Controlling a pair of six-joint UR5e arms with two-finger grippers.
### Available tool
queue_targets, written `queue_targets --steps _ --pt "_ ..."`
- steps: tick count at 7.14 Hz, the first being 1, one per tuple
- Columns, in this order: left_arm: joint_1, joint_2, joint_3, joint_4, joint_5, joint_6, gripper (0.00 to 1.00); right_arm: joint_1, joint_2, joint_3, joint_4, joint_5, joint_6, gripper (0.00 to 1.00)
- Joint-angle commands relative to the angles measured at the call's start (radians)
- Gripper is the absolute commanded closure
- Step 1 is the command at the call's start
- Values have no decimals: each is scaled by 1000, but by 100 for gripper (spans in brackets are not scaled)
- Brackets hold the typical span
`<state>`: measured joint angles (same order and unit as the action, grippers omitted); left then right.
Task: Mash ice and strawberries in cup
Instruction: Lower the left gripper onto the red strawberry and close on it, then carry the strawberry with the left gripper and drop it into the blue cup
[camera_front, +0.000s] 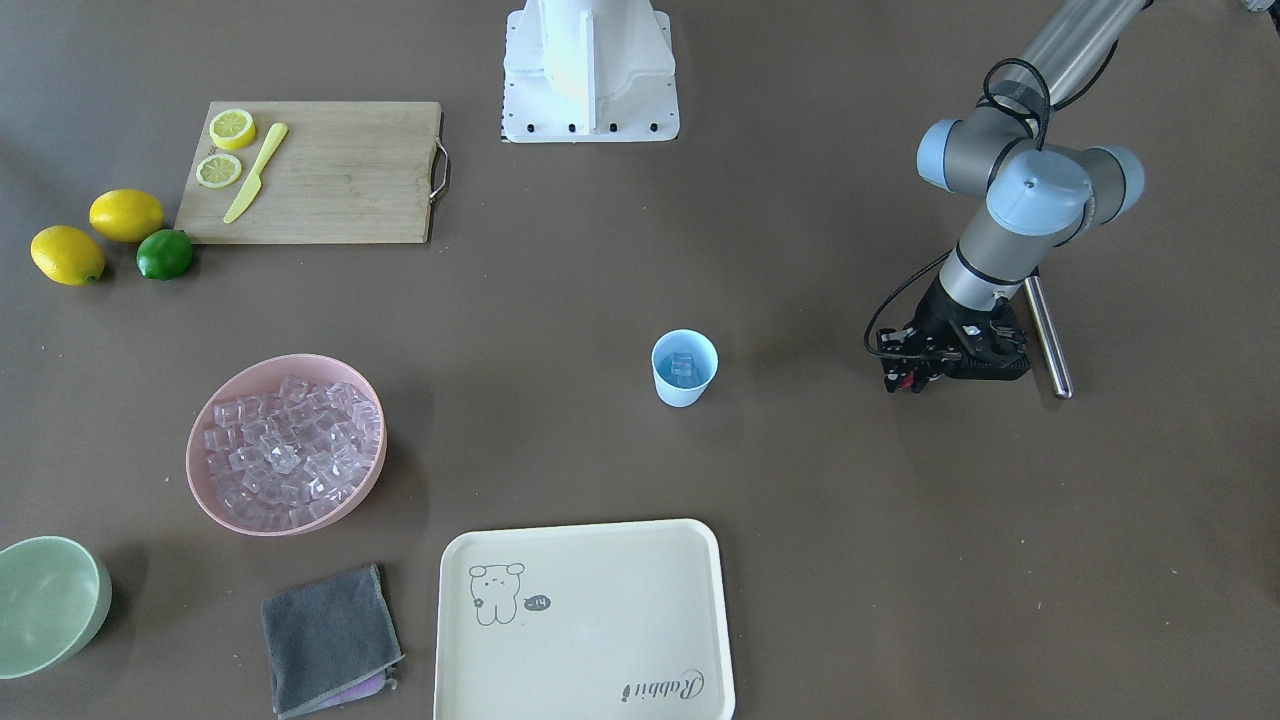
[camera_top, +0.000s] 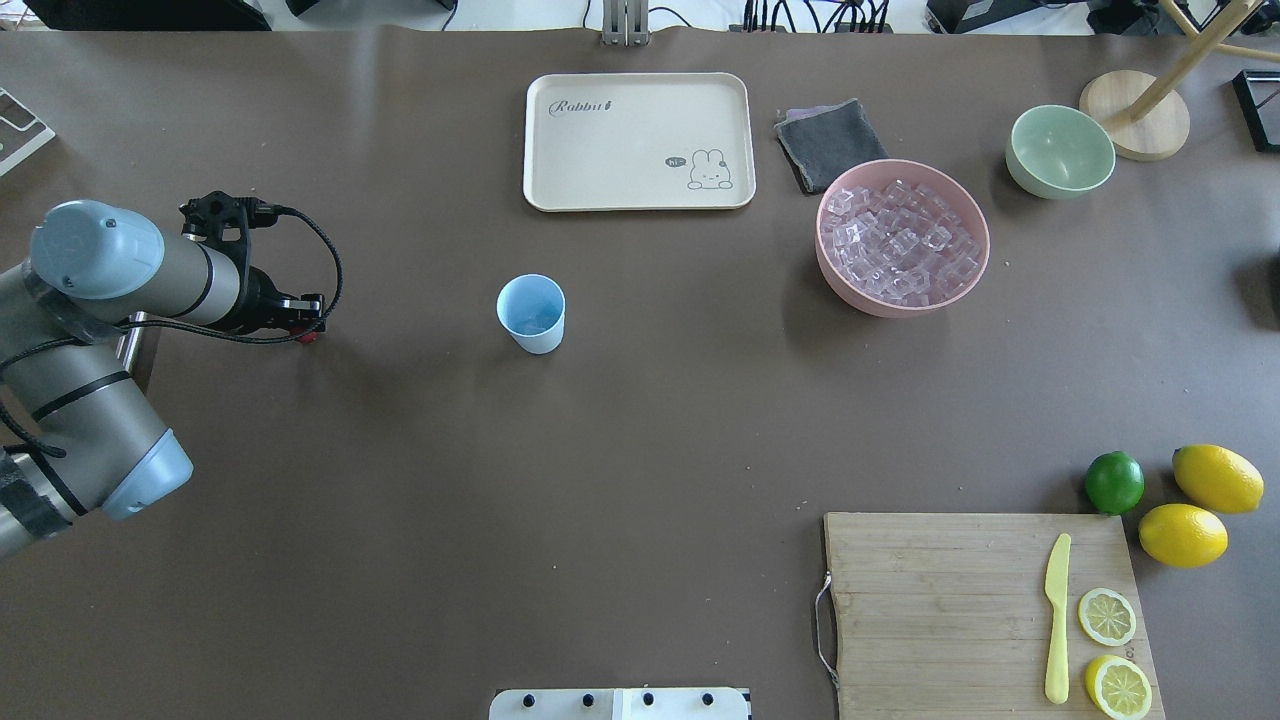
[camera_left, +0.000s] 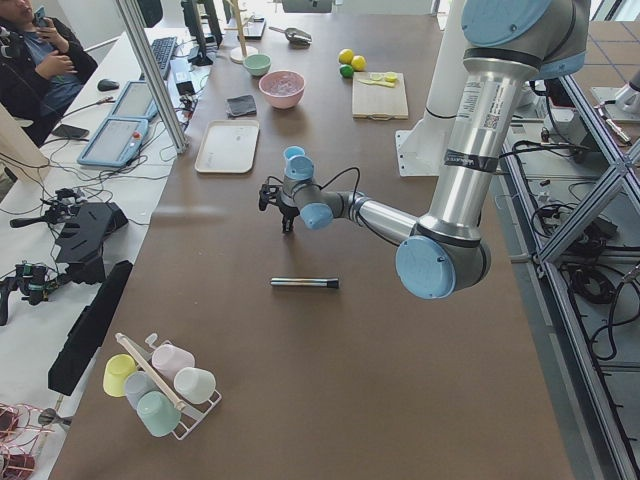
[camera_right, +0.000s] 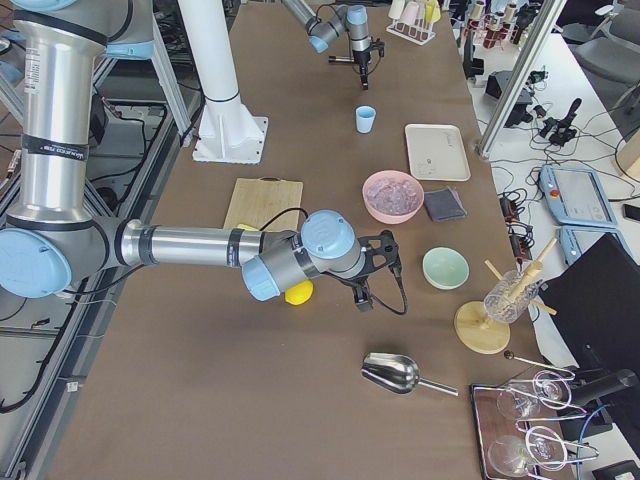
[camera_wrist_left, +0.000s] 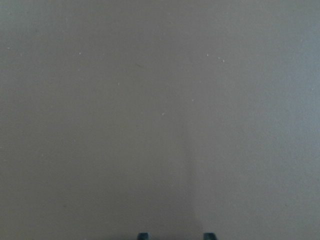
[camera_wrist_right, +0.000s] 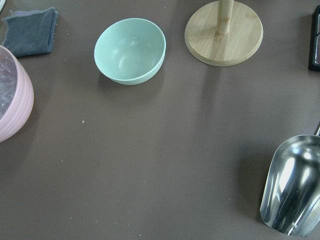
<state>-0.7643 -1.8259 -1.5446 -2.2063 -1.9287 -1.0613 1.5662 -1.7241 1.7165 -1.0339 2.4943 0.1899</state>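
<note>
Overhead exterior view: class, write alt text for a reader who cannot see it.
A light blue cup stands alone mid-table, the robot's left arm off to its left, not touching it. Beyond it lie a cream tray, a pink bowl of ice and a green bowl; a cutting board sits near right.

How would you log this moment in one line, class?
cup: ice inside, no strawberry seen | left gripper: closing, empty, near metal rod | right gripper: near green bowl, state unclear

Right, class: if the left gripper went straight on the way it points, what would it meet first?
Probably bare table: the left gripper points down, and its wrist view shows only tabletop ahead. The metal rod lies beside that line.
</note>
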Motion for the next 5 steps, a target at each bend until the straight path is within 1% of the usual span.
queue_targets --steps 1,2,3,4,5 --pt "-6 -4 -15 2 -3 1 70 0 0 0 0 2 0 2" --pt "-9 -19 -72 73 -4 0 70 0 0 0 0 0 0 2" --pt "-10 -112 -169 290 -1 -9 70 0 -2 0 1 0 0 2" --pt "-9 -233 -201 476 0 -37 69 0 -3 2 5 0 0 2" --pt "5 -321 -175 491 0 -154 69 0 -3 2 5 2 0 2"
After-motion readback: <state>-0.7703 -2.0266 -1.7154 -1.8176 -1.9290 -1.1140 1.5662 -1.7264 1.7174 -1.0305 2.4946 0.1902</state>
